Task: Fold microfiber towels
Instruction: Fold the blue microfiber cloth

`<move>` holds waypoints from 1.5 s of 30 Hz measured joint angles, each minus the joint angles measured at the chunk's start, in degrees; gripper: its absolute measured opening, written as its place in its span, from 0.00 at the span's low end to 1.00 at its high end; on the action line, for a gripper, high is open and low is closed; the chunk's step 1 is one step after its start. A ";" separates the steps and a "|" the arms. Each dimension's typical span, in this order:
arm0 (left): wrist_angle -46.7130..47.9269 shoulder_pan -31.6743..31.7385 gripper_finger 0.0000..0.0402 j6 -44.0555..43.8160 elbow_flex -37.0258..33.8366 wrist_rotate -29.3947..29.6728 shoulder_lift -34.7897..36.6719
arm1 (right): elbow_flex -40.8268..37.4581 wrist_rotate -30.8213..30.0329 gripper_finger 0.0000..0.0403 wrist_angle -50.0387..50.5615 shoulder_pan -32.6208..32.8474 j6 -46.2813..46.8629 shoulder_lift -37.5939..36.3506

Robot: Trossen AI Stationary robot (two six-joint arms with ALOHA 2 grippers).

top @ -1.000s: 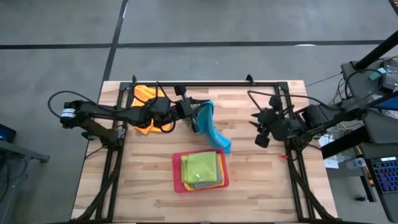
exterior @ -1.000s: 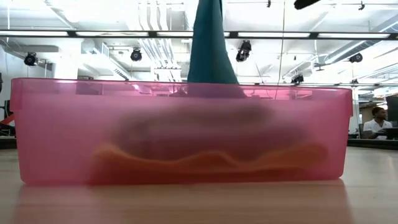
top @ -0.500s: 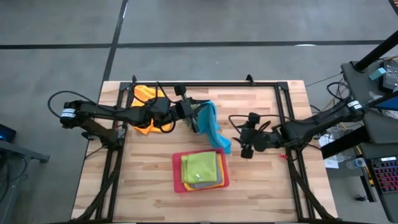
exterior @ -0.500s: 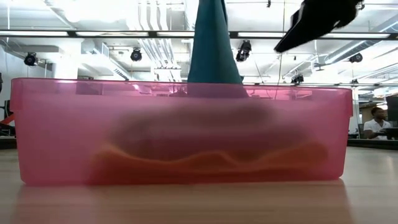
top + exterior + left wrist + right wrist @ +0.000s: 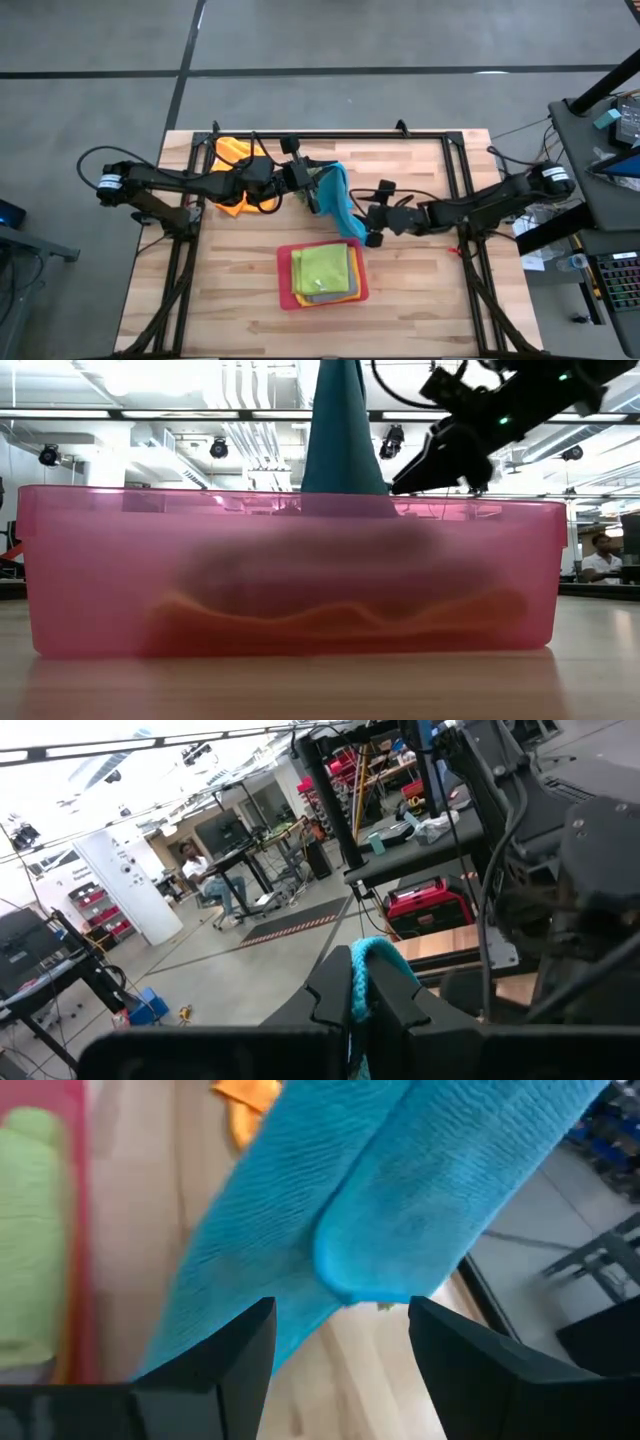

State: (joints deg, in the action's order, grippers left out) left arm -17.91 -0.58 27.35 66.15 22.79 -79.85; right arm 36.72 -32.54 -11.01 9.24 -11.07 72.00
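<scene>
The pink tray [image 5: 285, 276] held the lime green towel [image 5: 325, 268] as before. Behind it, the right hand [image 5: 372, 222], fingers partly open, had reached in to the hanging blue towel [image 5: 340, 200], pinched aloft by the left hand [image 5: 312, 192]. The orange towel [image 5: 232, 150] stayed on the far tabletop [image 5: 420, 290].

Two dark, near-black jointed arms, slim links with bulkier joint housings, black cables looping off both. Left arm [image 5: 170, 182] has a white band near its base; right arm [image 5: 480, 205] has a pale ring at its far joint, small green light near wrist in low view. Right gripper's fingers [image 5: 455, 1370] are matte black, angular, flat-faced.
</scene>
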 joint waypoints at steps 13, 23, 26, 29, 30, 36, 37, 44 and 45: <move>0.02 0.01 0.00 0.00 0.00 -0.02 -0.01 | 5.34 0.06 0.25 -3.04 -1.69 -1.63 7.61; 2.60 -0.02 0.00 -0.16 -0.01 0.05 0.00 | 7.36 -3.30 0.02 9.68 -1.07 -3.44 -3.61; 3.02 0.22 0.00 -0.11 -0.02 0.89 0.00 | 10.10 -7.76 0.02 18.35 -0.84 -5.36 -9.76; 3.47 1.28 0.00 0.57 -0.02 0.93 0.07 | 14.70 -12.10 0.02 26.24 -0.91 -8.17 -15.30; 3.49 1.86 0.00 1.21 -0.02 0.91 0.07 | 16.70 -14.02 0.02 28.43 -1.06 -9.43 -16.91; 3.48 7.74 0.00 1.55 1.61 -7.03 0.07 | 29.61 -20.96 0.02 36.18 -4.18 -15.87 -21.02; 3.45 8.86 0.00 1.55 2.03 -9.48 0.07 | 31.49 -22.79 0.02 36.45 -4.88 -16.97 -21.02; -2.71 16.36 0.00 5.72 5.43 -22.39 -1.46 | 40.76 -27.58 0.02 37.81 -9.37 -24.50 -21.02; -2.51 17.20 0.00 6.25 6.12 -23.77 -1.66 | 41.42 -27.60 0.02 39.85 -9.43 -24.44 -21.11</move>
State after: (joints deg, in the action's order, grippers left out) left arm -20.42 16.62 33.60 72.27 -0.98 -81.52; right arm 78.14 -60.14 28.84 -0.19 -35.51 50.90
